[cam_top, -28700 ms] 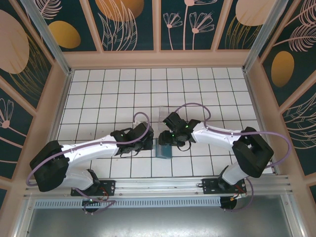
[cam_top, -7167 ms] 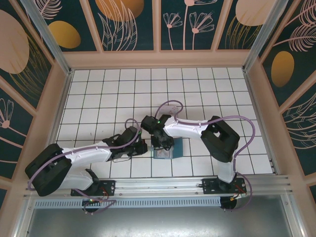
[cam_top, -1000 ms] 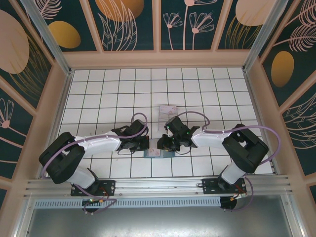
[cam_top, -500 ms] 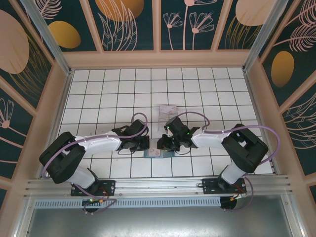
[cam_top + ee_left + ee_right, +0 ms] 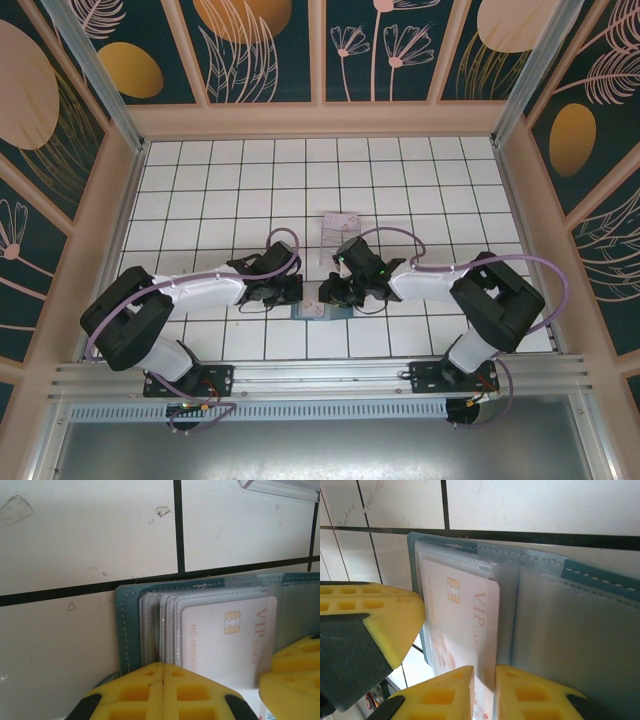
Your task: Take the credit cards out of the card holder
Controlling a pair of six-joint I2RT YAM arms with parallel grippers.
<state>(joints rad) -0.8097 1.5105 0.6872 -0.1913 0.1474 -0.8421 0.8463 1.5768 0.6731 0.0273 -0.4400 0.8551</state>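
The teal card holder [image 5: 318, 311] lies open on the tiles between both grippers. A pale whitish credit card [image 5: 227, 640] marked VIP, with a chip, sits in its clear sleeves [image 5: 465, 615]. My left gripper [image 5: 163, 666] is shut, its tips pressed down on the card holder's [image 5: 122, 625] left sleeves. My right gripper [image 5: 484, 672] has closed to a narrow gap, and the card's long edge runs down between its fingers. Beside that card the grey-blue inside of the holder [image 5: 570, 630] lies flat. From above, the left gripper [image 5: 297, 292] and right gripper [image 5: 325, 295] nearly meet over the holder.
A clear plastic tray [image 5: 340, 228] stands less than a tile behind the holder, and its edge [image 5: 280, 487] shows at the top of the left wrist view. The left gripper's yellow finger [image 5: 370, 620] sits close beside the card.
The right gripper's jaws have narrowed a lot around the card's edge. Both arms have moved slightly.
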